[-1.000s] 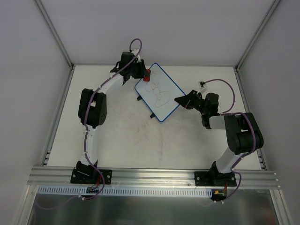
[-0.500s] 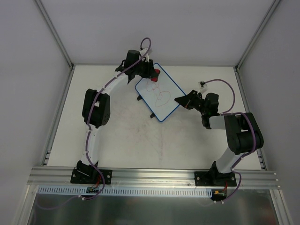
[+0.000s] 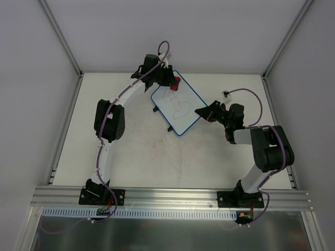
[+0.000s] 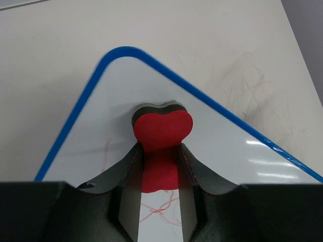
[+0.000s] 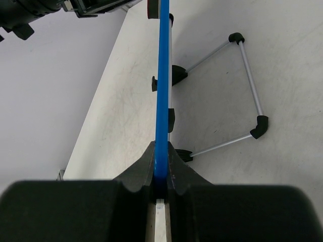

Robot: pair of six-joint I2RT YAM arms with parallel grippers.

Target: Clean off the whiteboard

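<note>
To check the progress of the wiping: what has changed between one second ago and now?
The left claw, shut on the red eraser, moved rightward over the far corner of the whiteboard. The right claw stayed clamped on the board's edge; the board did not move and reddish scribbles remain.

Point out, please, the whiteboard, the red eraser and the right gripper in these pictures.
whiteboard (image 3: 183,121): top external view, on its white face.
red eraser (image 4: 162,128): left wrist view, on its rounded red end.
right gripper (image 5: 160,157): right wrist view, midway between its fingertips.
</note>
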